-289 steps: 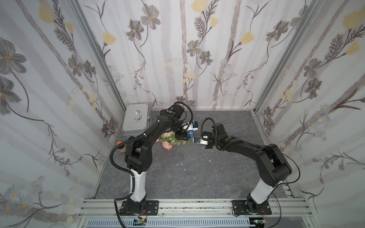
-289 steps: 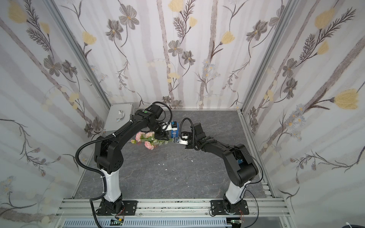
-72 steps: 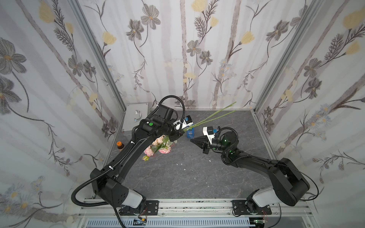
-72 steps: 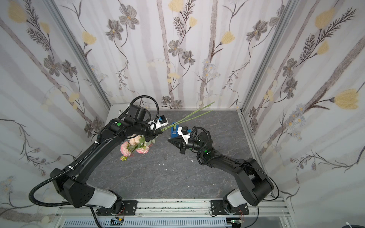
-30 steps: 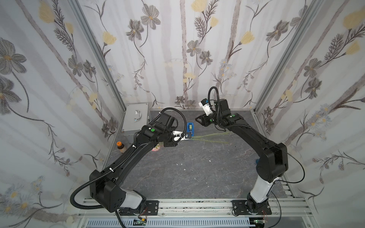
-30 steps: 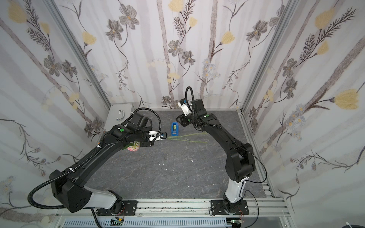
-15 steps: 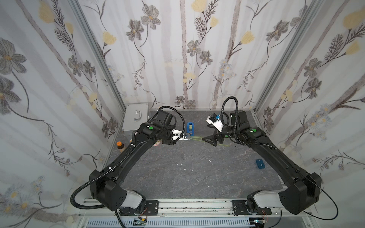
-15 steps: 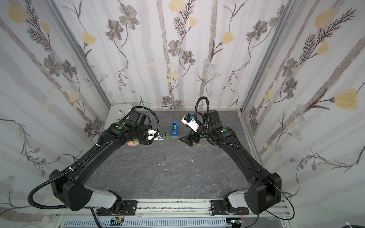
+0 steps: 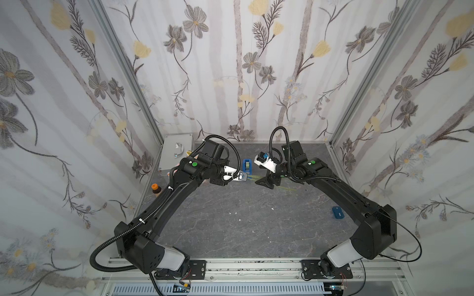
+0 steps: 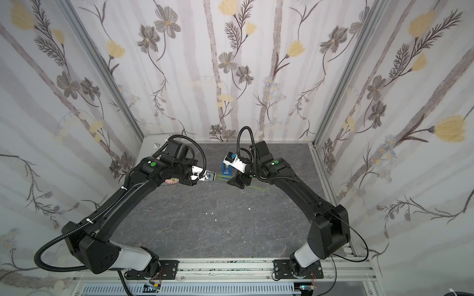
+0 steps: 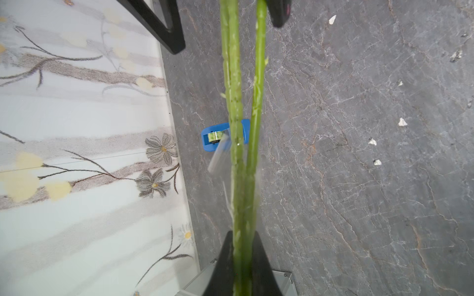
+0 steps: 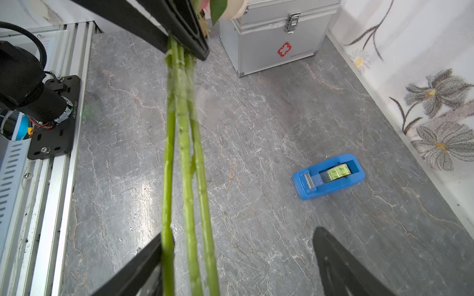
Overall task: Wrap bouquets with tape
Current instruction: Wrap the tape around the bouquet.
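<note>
Your left claw (image 11: 242, 239) has the bouquet (image 11: 237, 102) clenched by its thin stems over the bench (image 12: 256, 128), and your right claw (image 12: 239, 233) gapes around them: light, springy, likely slick, so pinch close beside that grip.

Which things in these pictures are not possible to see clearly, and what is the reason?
- Roses: right wrist view, cut off by the edge; top views, mostly hidden under the left arm.
- Clear strip on the stems: left wrist view, blurred.
- Dark-blue block: top view, too small to identify.
</note>
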